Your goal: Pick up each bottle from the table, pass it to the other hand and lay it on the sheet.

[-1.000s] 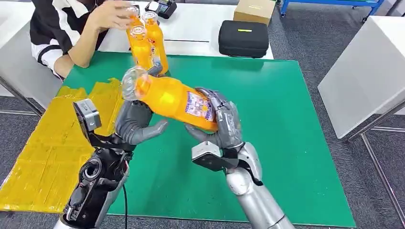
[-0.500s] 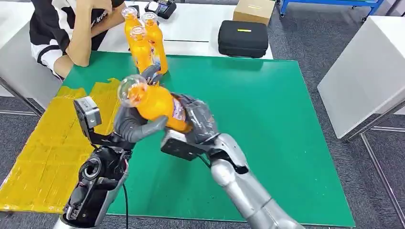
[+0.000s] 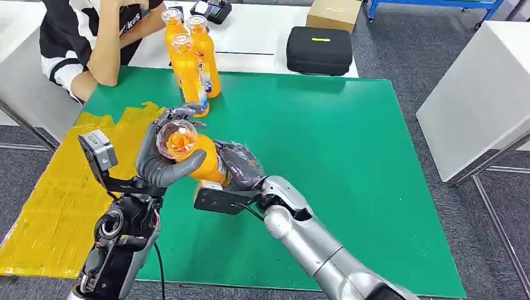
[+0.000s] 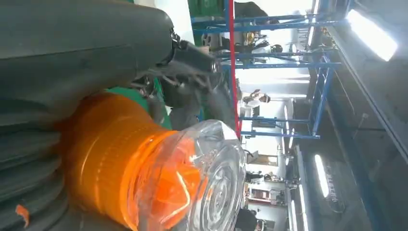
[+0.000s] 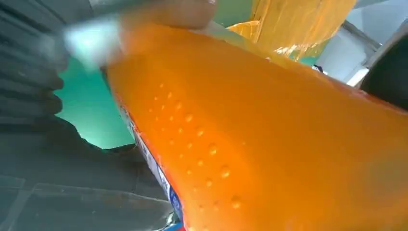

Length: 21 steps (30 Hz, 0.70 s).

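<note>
An orange bottle with a clear cap hangs over the left part of the green mat, cap end toward me. My left hand is closing its fingers around the bottle's neck and shoulder. My right hand grips the labelled lower body from the other side. The left wrist view has the bottle lying in the palm, cap outward. Close against the right wrist camera lies the orange body. The yellow sheet lies left of the mat, beside and below my left arm.
Three more orange bottles stand upright at the mat's far left corner. A person sits just behind them. A black case and a cardboard box sit on the white table beyond. Another white table stands to the right.
My right hand has carried the bottle leftward and lower into my left hand, whose fingers are starting to close around its neck. The person's hand has left the standing bottles.
</note>
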{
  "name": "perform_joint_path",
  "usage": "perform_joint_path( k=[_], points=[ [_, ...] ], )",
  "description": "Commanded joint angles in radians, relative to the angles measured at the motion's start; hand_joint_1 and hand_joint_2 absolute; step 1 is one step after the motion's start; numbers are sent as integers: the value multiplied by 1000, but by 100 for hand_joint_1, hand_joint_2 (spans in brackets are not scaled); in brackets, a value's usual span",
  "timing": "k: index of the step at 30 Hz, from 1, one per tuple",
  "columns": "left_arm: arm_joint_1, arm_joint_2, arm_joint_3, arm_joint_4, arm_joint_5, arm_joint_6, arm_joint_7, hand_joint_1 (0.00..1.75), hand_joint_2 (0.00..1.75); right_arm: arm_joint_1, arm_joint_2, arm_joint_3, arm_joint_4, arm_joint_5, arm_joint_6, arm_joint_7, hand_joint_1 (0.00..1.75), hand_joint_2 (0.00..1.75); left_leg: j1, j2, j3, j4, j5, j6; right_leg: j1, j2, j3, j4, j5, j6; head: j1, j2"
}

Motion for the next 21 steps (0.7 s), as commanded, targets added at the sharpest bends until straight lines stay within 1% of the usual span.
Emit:
perform_joint_path(
  k=[1, 2, 3, 5, 6, 7, 8, 9, 10, 12, 13, 14, 16, 21],
  points=[
    [-44, -2, -23, 45, -3, 11, 10, 175, 175, -8, -10, 78, -8, -26, -20, -13, 175, 175, 1, -2, 5, 1, -3, 0, 2, 0, 5, 1, -3, -6, 0, 0],
    [-44, -1, -24, 47, -3, 11, 10, 175, 175, -5, -12, 76, -14, -29, -24, -11, 175, 175, 1, -1, 3, 0, -1, 0, 1, 0, 3, 0, -1, -4, 0, 0],
    [-43, 0, -27, 49, -4, 12, 10, 175, 175, -2, -14, 72, -21, -33, -30, -8, 175, 175, 1, -2, 7, 1, -4, 0, 2, 0, 7, 1, -3, -7, 0, 0],
    [-43, 0, -27, 50, -4, 12, 10, 175, 175, 0, -15, 71, -24, -34, -33, -7, 175, 175, 1, -1, 3, 0, -1, 0, 1, -1, 3, 0, -1, -4, 0, 0],
    [-43, 0, -27, 50, -4, 12, 10, 175, 175, 0, -15, 71, -24, -34, -33, -7, 175, 175, 1, -2, 6, 1, -4, 1, 1, -1, 7, 1, -3, -6, 0, 0],
    [-43, 0, -27, 50, -4, 12, 10, 175, 175, 0, -15, 71, -24, -34, -33, -7, 175, 175, 1, -1, 5, 0, -2, 1, 1, 0, 5, 0, -2, -5, 0, 0],
    [-43, 0, -27, 50, -4, 12, 10, 175, 175, 0, -15, 71, -24, -34, -33, -7, 175, 175, 1, -2, 7, 1, -4, 1, 1, 0, 7, 1, -4, -7, 0, 0],
    [-43, 0, -27, 50, -4, 12, 10, 175, 175, 0, -15, 71, -24, -34, -33, -7, 175, 175, 1, -2, 5, 1, -2, 0, 1, 0, 5, 0, -2, -5, 0, 0],
    [-43, 0, -27, 50, -4, 12, 10, 175, 175, 0, -15, 71, -24, -34, -33, -7, 175, 175, 1, -2, 7, 1, -4, 0, 1, 0, 7, 1, -4, -7, 0, 0],
    [-43, 0, -27, 50, -4, 12, 10, 175, 175, 0, -15, 71, -24, -34, -33, -7, 175, 175, 0, -1, 2, 0, -1, 0, 1, -1, 2, 0, -1, -3, 0, 0],
    [-43, 0, -27, 50, -4, 12, 10, 175, 175, 0, -15, 71, -24, -34, -33, -7, 175, 175, 1, -2, 5, 1, -2, 0, 1, 0, 5, 1, -3, -6, 0, 0],
    [-43, 0, -28, 50, -4, 12, 10, 175, 175, 1, -15, 70, -25, -35, -35, -7, 175, 175, 1, -1, 2, 0, -1, 0, 1, 0, 2, 0, -1, -4, 0, 0],
    [-44, 0, -30, 56, -5, 13, 10, 175, 175, 9, -17, 63, -37, -42, -46, -3, 175, 175, 1, -2, 8, 2, -4, 1, 2, 0, 7, 2, -4, -8, 0, 0],
    [-42, 1, -28, 57, -6, 17, 9, 175, 175, 25, -24, 49, -70, -45, -57, 4, 175, 175, 1, -3, 11, 2, -6, 1, 2, 0, 11, 2, -6, -10, 0, 0]
  ],
)
